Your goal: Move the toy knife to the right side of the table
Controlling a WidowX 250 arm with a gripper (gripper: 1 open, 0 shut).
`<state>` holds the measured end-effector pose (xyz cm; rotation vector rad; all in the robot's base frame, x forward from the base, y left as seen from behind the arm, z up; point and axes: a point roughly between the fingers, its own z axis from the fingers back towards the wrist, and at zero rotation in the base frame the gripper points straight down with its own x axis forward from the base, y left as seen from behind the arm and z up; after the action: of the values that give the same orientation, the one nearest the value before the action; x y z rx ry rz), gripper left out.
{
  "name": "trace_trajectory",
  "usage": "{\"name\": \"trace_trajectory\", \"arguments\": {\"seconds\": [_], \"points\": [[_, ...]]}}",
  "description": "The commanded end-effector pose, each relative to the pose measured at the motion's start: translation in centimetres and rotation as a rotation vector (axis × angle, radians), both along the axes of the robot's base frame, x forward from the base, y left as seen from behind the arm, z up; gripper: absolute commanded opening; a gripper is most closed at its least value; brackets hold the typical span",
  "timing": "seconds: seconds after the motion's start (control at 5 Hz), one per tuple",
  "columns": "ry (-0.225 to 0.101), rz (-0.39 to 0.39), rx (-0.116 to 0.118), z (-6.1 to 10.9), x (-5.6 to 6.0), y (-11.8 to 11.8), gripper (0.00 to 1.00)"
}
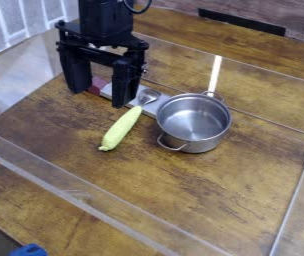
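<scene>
My gripper stands at the back left of the table, pointing down with its black fingers spread wide, so it is open. The toy knife lies on the wood between the fingers, and its dark-pink handle shows in the gap. A light grey flat piece pokes out to the right of the fingers toward the pot; the fingers hide where it joins. I cannot tell whether the fingers touch the knife.
A steel pot sits just right of the gripper. A yellow-green corn cob lies in front of it. Low clear acrylic walls edge the table. A blue object lies outside at the bottom left.
</scene>
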<state>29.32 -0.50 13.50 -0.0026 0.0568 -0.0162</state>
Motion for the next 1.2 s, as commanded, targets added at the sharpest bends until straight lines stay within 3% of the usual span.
{"name": "trace_trajectory", "arguments": {"seconds": [0.0,0.2,0.6,0.8,1.0], "points": [[0.017,-0.027,0.000,-1.2,0.5,-0.7,1.00],[0.026,-0.047,-0.004,-3.6,0.1,-0.5,1.00],[0.051,-0.053,0.001,-7.9,0.9,-1.2,1.00],[0.053,-0.029,0.001,-9.1,1.5,-0.3,1.00],[0.055,-0.015,0.002,-9.3,1.6,0.2,0.00]]}}
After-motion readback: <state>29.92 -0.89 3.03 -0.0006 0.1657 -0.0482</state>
